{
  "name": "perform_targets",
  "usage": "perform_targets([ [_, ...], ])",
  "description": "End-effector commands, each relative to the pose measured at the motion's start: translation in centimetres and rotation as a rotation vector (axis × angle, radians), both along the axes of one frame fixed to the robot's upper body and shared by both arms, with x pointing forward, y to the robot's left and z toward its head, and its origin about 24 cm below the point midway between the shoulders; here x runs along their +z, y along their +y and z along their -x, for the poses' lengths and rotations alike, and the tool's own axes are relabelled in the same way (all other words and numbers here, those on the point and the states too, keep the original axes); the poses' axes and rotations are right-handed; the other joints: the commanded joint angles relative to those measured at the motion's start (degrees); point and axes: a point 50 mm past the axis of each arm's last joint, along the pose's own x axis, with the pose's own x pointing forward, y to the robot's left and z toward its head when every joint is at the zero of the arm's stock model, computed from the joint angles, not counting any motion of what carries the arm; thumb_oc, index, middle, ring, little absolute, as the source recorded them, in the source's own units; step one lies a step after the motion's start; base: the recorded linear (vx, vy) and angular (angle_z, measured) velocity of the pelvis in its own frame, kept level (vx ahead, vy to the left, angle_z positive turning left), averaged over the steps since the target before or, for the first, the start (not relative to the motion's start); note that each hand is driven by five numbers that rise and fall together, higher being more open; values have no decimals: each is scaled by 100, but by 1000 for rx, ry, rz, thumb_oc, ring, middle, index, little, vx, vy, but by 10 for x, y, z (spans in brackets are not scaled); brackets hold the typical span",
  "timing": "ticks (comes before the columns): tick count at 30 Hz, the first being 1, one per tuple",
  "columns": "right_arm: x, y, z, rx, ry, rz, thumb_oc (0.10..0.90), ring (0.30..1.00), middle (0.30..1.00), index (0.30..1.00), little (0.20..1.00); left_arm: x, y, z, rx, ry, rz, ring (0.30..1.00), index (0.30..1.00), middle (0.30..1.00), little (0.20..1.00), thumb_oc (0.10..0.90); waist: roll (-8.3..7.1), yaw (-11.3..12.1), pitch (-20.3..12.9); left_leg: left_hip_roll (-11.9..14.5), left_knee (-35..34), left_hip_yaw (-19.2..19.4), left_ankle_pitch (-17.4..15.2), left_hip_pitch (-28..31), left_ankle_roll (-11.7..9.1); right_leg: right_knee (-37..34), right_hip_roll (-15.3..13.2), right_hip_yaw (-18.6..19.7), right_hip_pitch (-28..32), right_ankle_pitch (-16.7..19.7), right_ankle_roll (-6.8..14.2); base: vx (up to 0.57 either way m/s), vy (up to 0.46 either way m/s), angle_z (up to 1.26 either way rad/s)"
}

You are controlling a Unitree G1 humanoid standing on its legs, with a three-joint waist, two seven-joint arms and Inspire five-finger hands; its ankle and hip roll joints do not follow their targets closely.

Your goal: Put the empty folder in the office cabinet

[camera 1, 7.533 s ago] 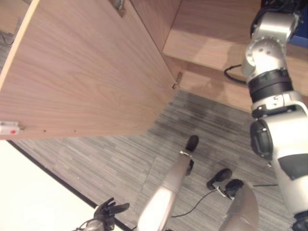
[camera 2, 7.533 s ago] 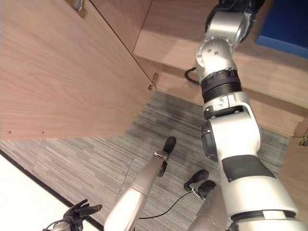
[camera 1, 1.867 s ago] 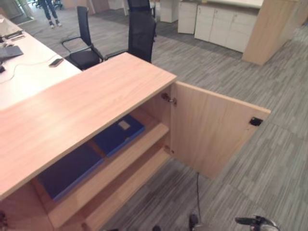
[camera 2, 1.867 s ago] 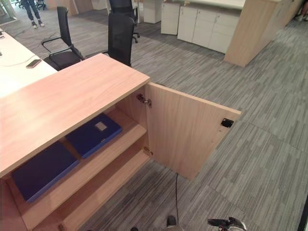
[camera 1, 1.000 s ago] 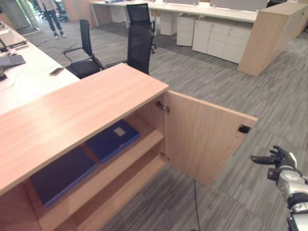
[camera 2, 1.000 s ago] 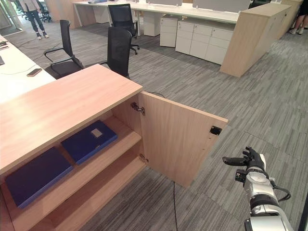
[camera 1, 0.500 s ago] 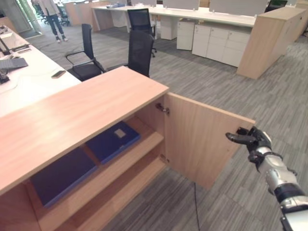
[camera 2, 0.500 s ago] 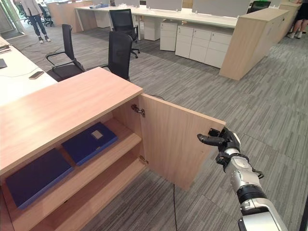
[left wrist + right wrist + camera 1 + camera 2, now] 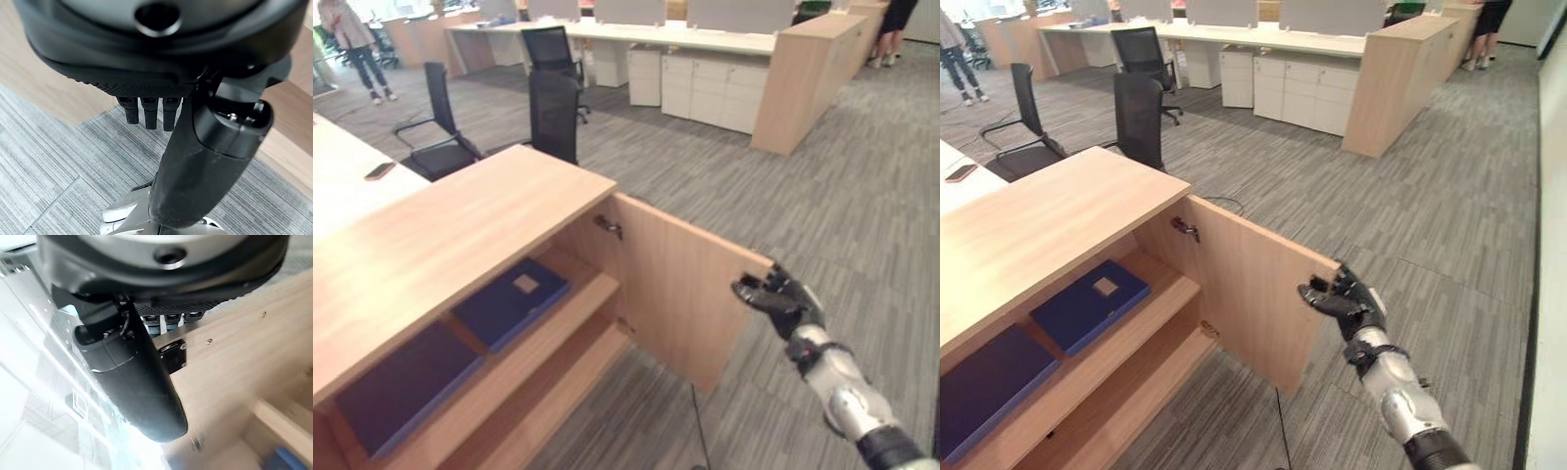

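A white table [image 9: 337, 191] with a phone [image 9: 380, 170] on it sits at the far left, with black office chairs [image 9: 553, 113] behind the cabinet. The office cabinet [image 9: 440, 235] stands with its right door [image 9: 680, 289] swung open. On its upper shelf [image 9: 563, 318] lie two dark blue folders flat, side by side: one folder [image 9: 396, 387] at the left end, and the second folder [image 9: 512, 300], with a pale label on its cover, just right of it and near the hinge side. Neither hand holds a folder. The lower shelf [image 9: 558, 377] shows bare wood.

Further right, the right hand [image 9: 781, 299] is at the free edge of the open door, fingers loosely spread and a little bent, thumb pointing toward the panel; I cannot tell whether it touches the wood. Half a second ago it was at the same edge, and a second ago it hung well clear of the door, lower and to the right. The head camera has also turned, so the cabinet sits further left in the view than before.

The left hand [image 9: 205, 147] hangs over grey carpet [image 9: 44, 161] beside the cabinet's wood, fingers straight and holding nothing.
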Motion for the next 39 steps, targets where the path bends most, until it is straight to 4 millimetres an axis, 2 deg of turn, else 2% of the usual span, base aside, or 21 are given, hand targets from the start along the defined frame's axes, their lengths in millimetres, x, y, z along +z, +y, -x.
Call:
perform_targets([
  [1, 54, 174, -1, 735, -247, -418, 800, 900, 900, 900, 900, 0, -7, -35, -83, -71, 6, 900, 900, 900, 900, 800, -227, 656, -235, -390, -2, -600, -552, -33, 3, 46, -123, -275, 118, -517, 328, -28, 31, -21],
  [2, 54, 174, -1, 735, -247, -418, 800, 900, 900, 900, 900, 0, -7, -35, -83, -71, 5, 900, 900, 900, 900, 800, -227, 654, -235, -390, -2, -601, -552, -33, 3, 46, -123, -275, 119, -518, 328, -47, 45, -36],
  [3, 41, 189, 12, 822, -182, -399, 800, 900, 900, 900, 900, 0, -11, -41, -101, -89, 12, 900, 900, 900, 900, 800, -223, 666, -200, -402, -2, -625, -545, -48, 6, 49, -131, -285, 105, -514, 332, -38, 37, -41],
  [4, 38, 193, 16, 860, -171, -381, 800, 900, 900, 900, 900, 0, -12, -42, -110, -91, 13, 900, 900, 900, 900, 800, -221, 676, -185, -410, -2, -633, -540, -55, 8, 51, -136, -293, 100, -512, 334, -53, 51, -49],
  [8, 25, 200, 24, 908, -117, -362, 800, 900, 900, 900, 900, 0, -15, -46, -132, -103, 17, 900, 900, 900, 900, 800, -224, 706, -140, -436, -2, -676, -526, -91, 20, 62, -172, -314, 79, -499, 354, -36, 42, 2],
  [14, 13, 192, 25, 892, -78, -339, 800, 900, 900, 900, 900, -1, -16, -43, -134, -98, 27, 900, 900, 900, 900, 800, -205, 747, -94, -491, -2, -739, -497, -136, 53, 172, -243, -361, 11, -512, 400, -26, 44, 51],
  [18, 4, 179, 26, 872, -63, -298, 800, 900, 900, 900, 900, 0, -15, -48, -148, -113, 29, 900, 900, 900, 900, 800, -119, 761, 81, -594, -2, -960, -438, -168, 155, 1135, -447, -343, -340, -743, 397, -54, 57, 39],
  [20, -3, 167, 26, 815, -52, -296, 800, 900, 900, 900, 900, 1, -13, -56, -170, -130, 21, 900, 900, 900, 900, 800, -105, 694, 164, -626, -2, -1268, -401, -173, 153, 1477, -472, 7, -415, -874, 444, -9, -14, 60],
  [23, -10, 149, 21, 744, -43, -247, 800, 900, 900, 900, 900, 3, -11, -64, -187, -139, 19, 900, 900, 900, 900, 800, -147, 537, 173, -614, -2, -1691, -324, -246, 98, 1486, -159, 1185, -636, -907, 405, 22, -84, 46],
  [24, -14, 141, 19, 699, -26, -240, 800, 900, 900, 900, 900, 4, -8, -67, -185, -140, 17, 900, 900, 900, 900, 800, -191, 533, 189, -624, -2, -1833, -285, -292, 62, 1376, -107, 1395, -620, -929, 425, 21, -121, 68],
  [26, -25, 131, 21, 656, 20, -222, 800, 900, 900, 900, 900, 4, -6, -63, -187, -128, 23, 900, 900, 900, 900, 800, -264, 544, 123, -625, -2, -2058, -268, -351, 26, 1154, -158, 1284, -507, -957, 383, 45, -184, 91],
  [27, -31, 123, 21, 633, 43, -196, 800, 900, 900, 900, 900, 4, -6, -61, -179, -125, 30, 900, 900, 900, 900, 800, -281, 574, 101, -587, -2, -2153, -241, -396, -18, 1105, -105, 1216, -472, -983, 355, 44, -171, 82],
  [28, -31, 123, 21, 633, 43, -196, 800, 900, 900, 900, 900, 4, -6, -61, -179, -125, 30, 900, 900, 900, 900, 800, -280, 563, 101, -588, -2, -2164, -240, -397, -19, 1103, -106, 1203, -468, -985, 354, 35, -179, 83],
  [30, -44, 106, 23, 590, 95, -131, 800, 900, 900, 900, 900, 3, -6, -59, -156, -123, 50, 900, 900, 900, 900, 800, -294, 582, 95, -490, -2, -2339, -198, -439, -103, 1029, -22, 1098, -402, -1029, 301, 52, -187, 96],
  [31, -53, 96, 26, 561, 132, -91, 800, 900, 900, 900, 900, 3, -6, -57, -153, -118, 58, 900, 900, 900, 900, 800, -301, 590, 99, -459, -2, -2423, -179, -440, -137, 990, 3, 999, -350, -1043, 274, 93, -296, 73],
  [32, -75, 75, 32, 485, 232, 9, 800, 900, 900, 900, 900, 1, -9, -51, -154, -100, 76, 900, 900, 900, 900, 800, -317, 619, 100, -396, -2, -2547, -159, -415, -214, 952, 80, 813, -267, -1078, 213, 89, -306, 59],
  [34, -102, 50, 45, 372, 372, 98, 800, 900, 900, 900, 900, 0, -12, -47, -131, -94, 98, 900, 900, 900, 900, 800, -315, 670, 114, -311, -2, -2671, -110, -397, -275, 959, 187, 664, -216, -1139, 133, 71, -274, 66],
  [36, -123, 31, 58, 293, 495, 176, 800, 900, 900, 900, 900, 0, -15, -46, -124, -94, 115, 900, 900, 900, 900, 800, -319, 698, 170, -231, 62, -2811, -78, -419, -333, 957, 278, 499, -154, -1200, 62, 29, -196, 76],
  [37, -123, 31, 58, 293, 495, 176, 800, 900, 900, 900, 900, 0, -15, -46, -124, -94, 115, 900, 900, 900, 900, 800, -319, 698, 170, -231, 62, -2812, -78, -418, -333, 957, 278, 498, -153, -1200, 62, 3, -237, 65],
  [38, -142, 10, 78, 203, 641, 264, 800, 900, 900, 900, 900, -1, -18, -46, -108, -95, 128, 900, 900, 900, 900, 800, -305, 736, 223, -153, 151, -2965, -44, -490, -404, 949, 371, 330, -106, -1258, -7, 1, -152, 35],
  [39, -142, 10, 78, 203, 641, 264, 800, 900, 900, 900, 900, -1, -18, -46, -108, -95, 128, 900, 900, 900, 900, 800, -305, 735, 223, -153, 152, -2966, -44, -489, -404, 949, 371, 329, -105, -1259, -7, 2, -297, 37],
])
